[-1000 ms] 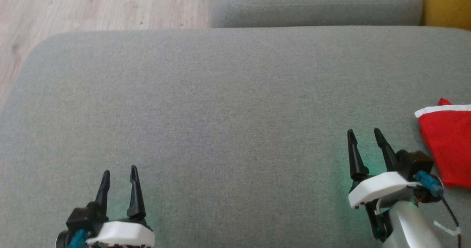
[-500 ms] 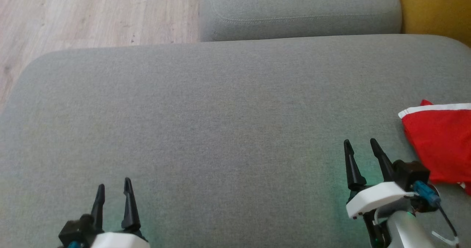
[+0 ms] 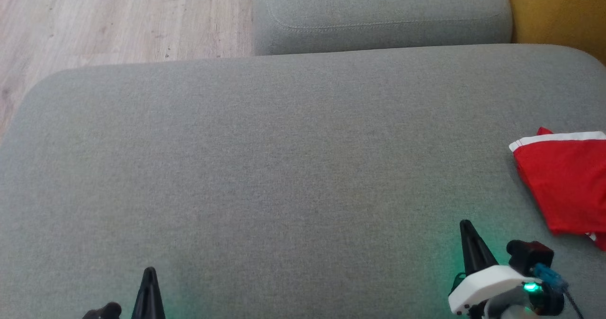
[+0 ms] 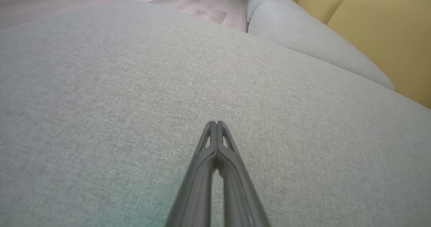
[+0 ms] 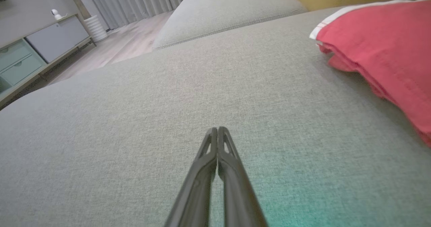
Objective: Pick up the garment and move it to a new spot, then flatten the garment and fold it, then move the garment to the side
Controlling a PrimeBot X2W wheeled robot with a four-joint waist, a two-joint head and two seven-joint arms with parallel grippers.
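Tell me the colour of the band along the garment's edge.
White band on a red garment; the right wrist view shows it best.

No readable text, labels, brands or numbers anywhere.

Red garment (image 3: 565, 186) with white trim, apparently folded, lying flat at cushion's right edge.

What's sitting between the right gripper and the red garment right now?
Nothing: just bare grey cushion between the right gripper and the red garment, which lies ahead and to its right. The right wrist view shows that stretch plainly.
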